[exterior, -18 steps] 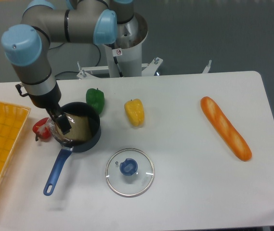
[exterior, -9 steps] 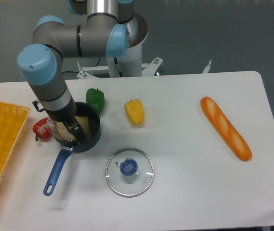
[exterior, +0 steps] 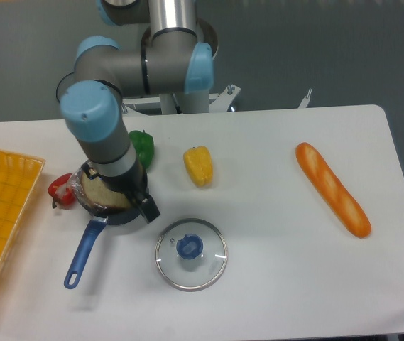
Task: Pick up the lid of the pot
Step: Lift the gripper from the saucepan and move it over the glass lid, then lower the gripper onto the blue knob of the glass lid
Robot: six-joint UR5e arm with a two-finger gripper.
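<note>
Pot lid [exterior: 189, 247] near pincer [exterior: 118, 190], toward view's lower right

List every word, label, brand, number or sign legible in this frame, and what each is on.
No readable text anywhere in this view.
Robot arm and end effector: no lettering or logo that I can make out.
Pot lid: no marking visible on the glass or its blue knob.

Open bench [exterior: 294, 284] gives passage right of the pot lid [exterior: 191, 261]; the pan [exterior: 125, 217] and its blue handle [exterior: 85, 252] obstruct its left, a yellow toy [exterior: 199, 166] beyond.
</note>
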